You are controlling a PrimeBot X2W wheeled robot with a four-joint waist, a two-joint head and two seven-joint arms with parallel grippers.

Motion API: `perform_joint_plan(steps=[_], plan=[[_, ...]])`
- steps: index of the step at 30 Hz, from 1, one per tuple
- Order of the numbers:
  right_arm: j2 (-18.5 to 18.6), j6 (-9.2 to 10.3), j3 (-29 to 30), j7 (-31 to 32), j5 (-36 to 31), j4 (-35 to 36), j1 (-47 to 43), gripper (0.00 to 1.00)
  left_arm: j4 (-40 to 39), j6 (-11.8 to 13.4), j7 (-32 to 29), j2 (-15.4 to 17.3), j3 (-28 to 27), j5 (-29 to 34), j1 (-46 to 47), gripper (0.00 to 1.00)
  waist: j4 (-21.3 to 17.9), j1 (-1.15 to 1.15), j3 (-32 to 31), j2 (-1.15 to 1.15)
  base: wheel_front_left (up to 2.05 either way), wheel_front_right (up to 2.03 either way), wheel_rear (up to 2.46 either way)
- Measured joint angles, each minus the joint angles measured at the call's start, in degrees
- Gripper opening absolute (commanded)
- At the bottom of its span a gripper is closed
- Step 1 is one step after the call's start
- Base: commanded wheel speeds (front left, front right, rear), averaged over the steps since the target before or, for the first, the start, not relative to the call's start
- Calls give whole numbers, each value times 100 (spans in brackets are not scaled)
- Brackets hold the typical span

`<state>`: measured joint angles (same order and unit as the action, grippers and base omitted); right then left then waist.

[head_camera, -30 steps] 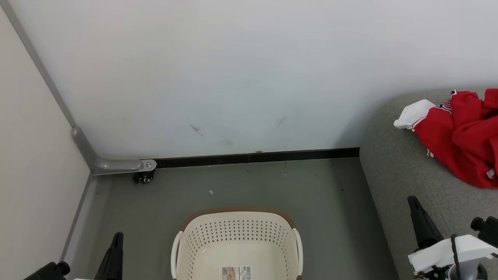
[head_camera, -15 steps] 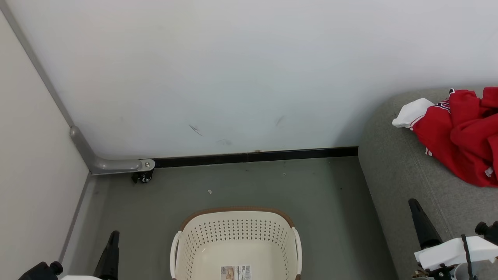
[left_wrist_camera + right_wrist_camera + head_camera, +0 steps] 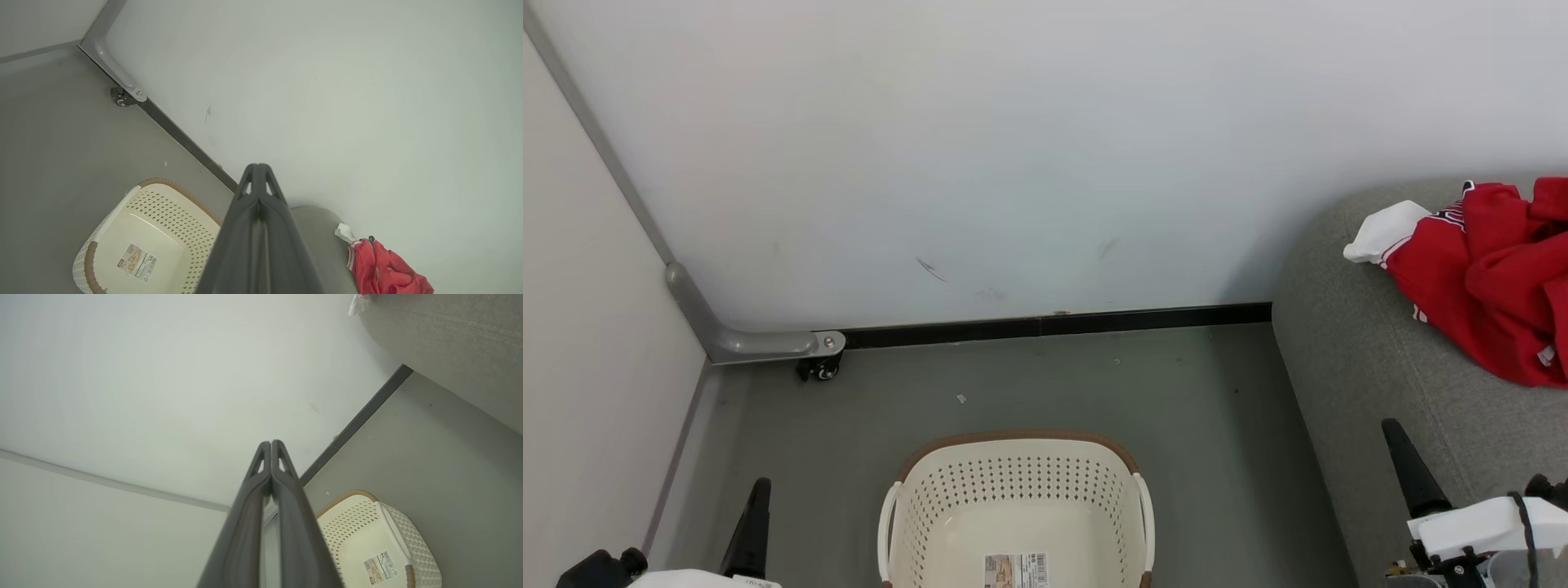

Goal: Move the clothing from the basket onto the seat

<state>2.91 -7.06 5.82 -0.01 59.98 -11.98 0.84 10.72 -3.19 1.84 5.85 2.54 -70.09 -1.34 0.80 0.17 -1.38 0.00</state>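
The red clothing (image 3: 1486, 286) with its white part lies bunched on the grey seat (image 3: 1372, 367) at the right; the left wrist view catches the clothing (image 3: 384, 269) low at the right. On the floor at bottom centre stands the cream basket (image 3: 1013, 465), holding nothing but the paper label on its bottom; it shows as the basket (image 3: 122, 228) and the basket (image 3: 404, 535) in the wrist views. My left gripper (image 3: 757, 490) is shut at the lower left beside the basket. My right gripper (image 3: 1390, 429) is shut over the seat's front part. Neither holds anything.
A white wall (image 3: 1013, 163) with a black baseboard (image 3: 1054, 325) stands behind the basket. A pale partition on a grey frame with a castor (image 3: 817, 369) closes off the left side. Grey floor (image 3: 1176, 408) lies between basket, wall and seat.
The head view has shifted slightly, so everything sits a little higher and to the left. Both grippers are at about the same place in the picture and stay shut.
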Motion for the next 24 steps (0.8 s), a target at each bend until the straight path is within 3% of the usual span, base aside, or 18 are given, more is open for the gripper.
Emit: perform_joint_plan(steps=[24], plan=[[-48, 0, 113, 365, 1769, -190, 193, 0, 261, -204, -385, -153, -293, -1325, 225, 0, -46, -13, 100, 0, 0, 0, 0]])
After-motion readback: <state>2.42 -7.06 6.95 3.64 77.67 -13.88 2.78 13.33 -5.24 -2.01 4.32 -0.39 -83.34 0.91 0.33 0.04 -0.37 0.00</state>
